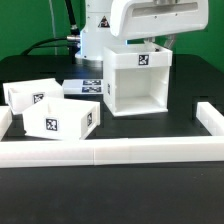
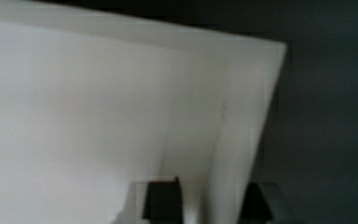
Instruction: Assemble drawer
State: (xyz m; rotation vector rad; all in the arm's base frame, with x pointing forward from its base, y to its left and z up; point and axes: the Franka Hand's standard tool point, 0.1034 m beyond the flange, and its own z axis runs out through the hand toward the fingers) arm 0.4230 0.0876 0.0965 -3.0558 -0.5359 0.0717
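The big white open-fronted cube housing (image 1: 137, 82) stands on the black table, its opening facing the front and a square tag on its top. My gripper (image 1: 150, 42) comes down onto the housing's top right edge. In the wrist view the two dark fingers (image 2: 160, 203) sit on either side of a white wall of the housing (image 2: 105, 110), and the gripper (image 2: 211, 205) is closing on it. Two smaller white tagged trays lie at the exterior view's left, one further back (image 1: 32, 94) and one nearer the front (image 1: 62, 119). Their knobs do not show.
A long low white wall (image 1: 110, 151) runs along the front, with short arms at the exterior view's left (image 1: 5, 120) and right (image 1: 210, 118). The marker board (image 1: 85, 88) lies flat behind the trays. The robot's base and cables stand behind the housing.
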